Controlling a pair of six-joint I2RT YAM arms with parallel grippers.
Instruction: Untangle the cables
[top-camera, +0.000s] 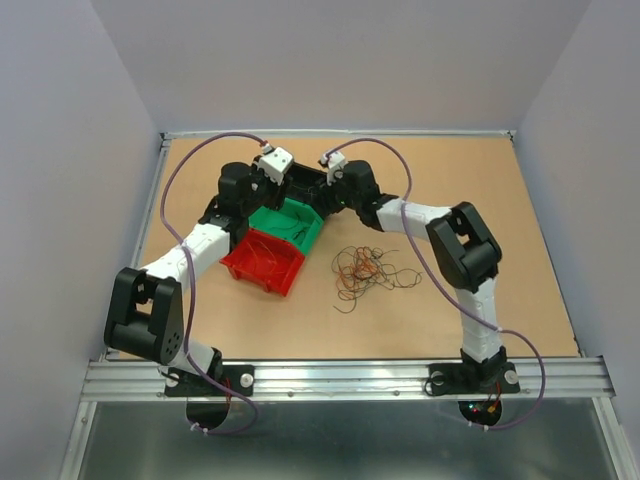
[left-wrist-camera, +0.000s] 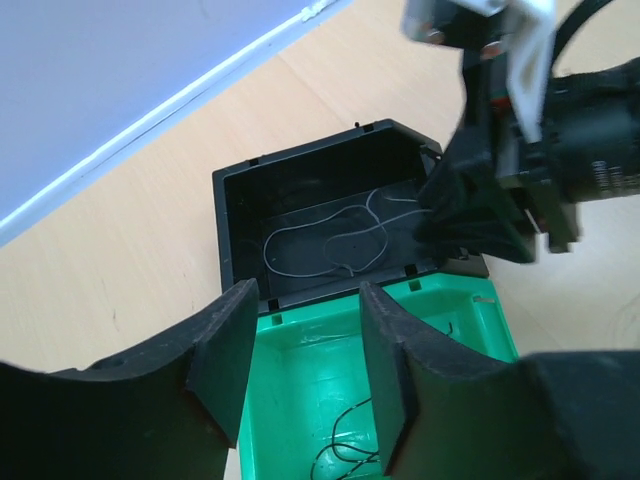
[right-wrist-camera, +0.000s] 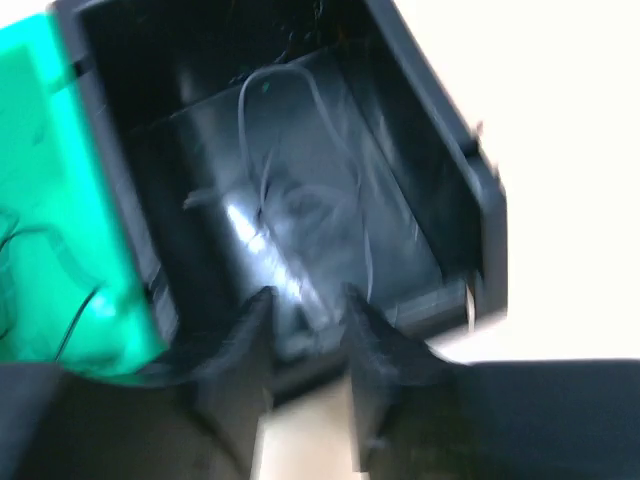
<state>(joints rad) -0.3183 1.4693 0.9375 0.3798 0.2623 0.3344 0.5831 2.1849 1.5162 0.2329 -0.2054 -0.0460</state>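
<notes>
The tangled cables (top-camera: 367, 269), thin red-orange, green and black loops, lie loose on the table right of the bins. My left gripper (left-wrist-camera: 305, 300) is open and empty above the far end of the green bin (left-wrist-camera: 300, 370), which holds a thin black wire (left-wrist-camera: 345, 440). My right gripper (right-wrist-camera: 305, 305) is open at the near wall of the black bin (right-wrist-camera: 420, 110). A pale wire (left-wrist-camera: 330, 240) lies curled inside that bin and also shows in the blurred right wrist view (right-wrist-camera: 300, 150). From above, both grippers (top-camera: 268, 192) (top-camera: 327, 188) hover over the bins.
Three bins stand in a row: red bin (top-camera: 262, 264) nearest, green bin (top-camera: 308, 233) in the middle, black bin (top-camera: 312, 178) farthest, mostly hidden by the wrists. The red bin holds thin wires. White walls enclose the table on three sides.
</notes>
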